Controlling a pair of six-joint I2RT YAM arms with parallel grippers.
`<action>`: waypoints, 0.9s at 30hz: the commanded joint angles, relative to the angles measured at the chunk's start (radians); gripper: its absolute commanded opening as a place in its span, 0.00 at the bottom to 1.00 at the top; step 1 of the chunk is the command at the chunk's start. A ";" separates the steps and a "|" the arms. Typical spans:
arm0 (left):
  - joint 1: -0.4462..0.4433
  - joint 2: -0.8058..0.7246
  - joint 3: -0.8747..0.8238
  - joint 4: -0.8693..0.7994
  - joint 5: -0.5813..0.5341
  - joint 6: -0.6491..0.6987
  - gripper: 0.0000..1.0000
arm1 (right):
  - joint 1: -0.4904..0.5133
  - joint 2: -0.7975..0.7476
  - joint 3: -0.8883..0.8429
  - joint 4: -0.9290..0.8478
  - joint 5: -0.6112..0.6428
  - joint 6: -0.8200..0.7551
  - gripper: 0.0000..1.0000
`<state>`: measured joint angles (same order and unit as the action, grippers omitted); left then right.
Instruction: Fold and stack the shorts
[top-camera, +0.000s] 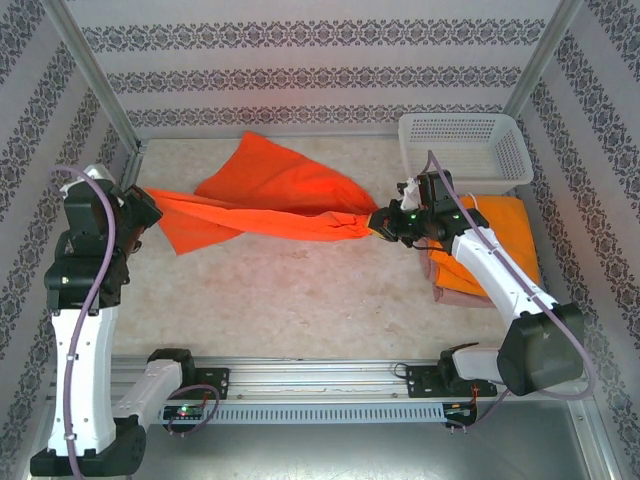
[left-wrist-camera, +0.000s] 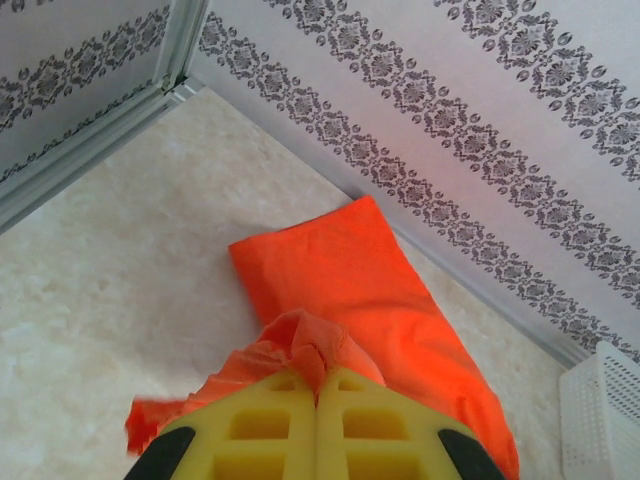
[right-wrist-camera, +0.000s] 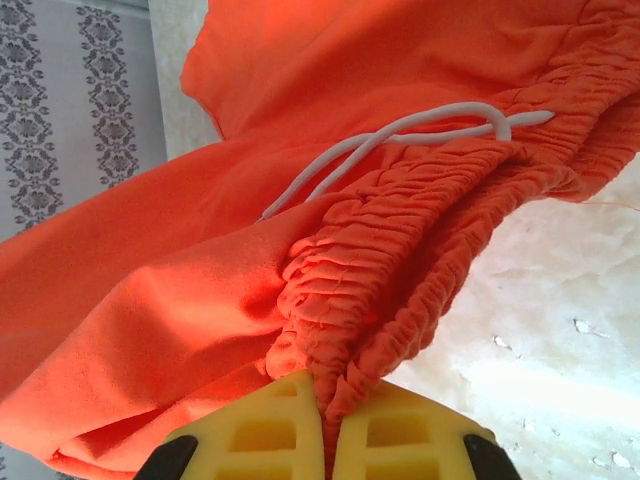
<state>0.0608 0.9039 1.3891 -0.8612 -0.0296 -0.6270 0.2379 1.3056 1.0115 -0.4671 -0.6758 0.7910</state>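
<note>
Clamping red-orange shorts (top-camera: 270, 195) taut, left end effector (top-camera: 149, 208), right end effector (top-camera: 380, 222)

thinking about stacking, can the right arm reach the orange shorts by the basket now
Probably not yet: the right end effector is shut on the red-orange shorts. The orange shorts lie close, partly under its forearm; it must release first.

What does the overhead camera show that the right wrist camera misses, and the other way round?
Overhead: the left gripper pinching the other end of the red-orange shorts, the white basket, and folded orange shorts stacked on pink shorts. Right wrist: close detail, a white drawstring and the gathered waistband squeezed between yellow fingers. Both: the right gripper shut on the red-orange shorts, over the pale table.
</note>
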 joint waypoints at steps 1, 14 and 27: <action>0.008 0.049 0.045 -0.014 0.021 0.063 0.00 | 0.005 -0.019 -0.031 0.025 -0.037 0.068 0.00; 0.008 0.376 0.170 0.207 0.042 0.146 0.00 | -0.012 0.083 0.044 0.039 0.047 0.128 0.00; 0.007 0.811 0.447 0.275 0.145 0.115 0.00 | -0.087 0.166 0.040 0.078 0.165 0.158 0.00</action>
<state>0.0608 1.6630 1.7634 -0.6453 0.1040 -0.5159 0.1715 1.4479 1.0332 -0.4065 -0.5644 0.9405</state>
